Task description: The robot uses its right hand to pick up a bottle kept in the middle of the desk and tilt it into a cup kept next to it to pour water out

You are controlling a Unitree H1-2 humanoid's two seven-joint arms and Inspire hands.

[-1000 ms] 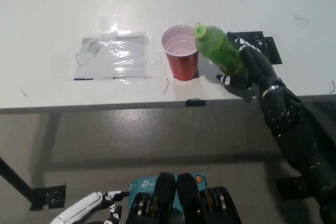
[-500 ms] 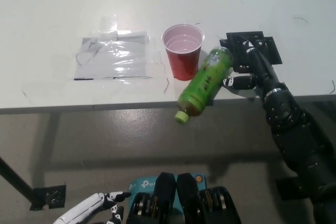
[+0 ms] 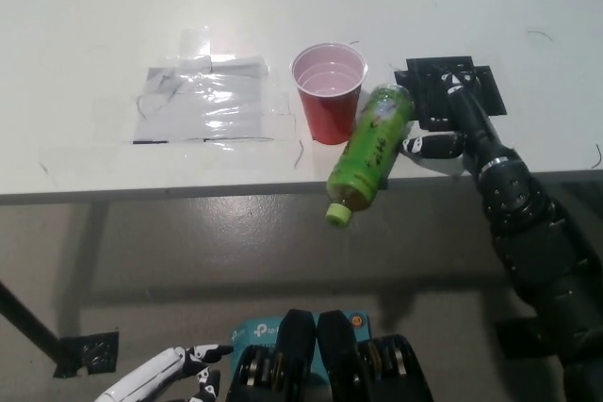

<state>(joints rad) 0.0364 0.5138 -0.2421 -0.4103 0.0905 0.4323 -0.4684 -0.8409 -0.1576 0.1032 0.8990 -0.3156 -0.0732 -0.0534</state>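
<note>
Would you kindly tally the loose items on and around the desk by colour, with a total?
Green: 1, the bottle, tilted with its cap past the desk edge
Red: 1, the cup, upright on the desk
Clear: 1, the plastic sheet, lying flat on the desk
Black: 1, the mat under the right hand
Total: 4

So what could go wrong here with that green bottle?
The green bottle hangs tipped with its cap end past the desk edge, away from the red cup, so any water could land on the floor. The right hand is open beside its far end, so it might slip. The left hand rests low.
</note>
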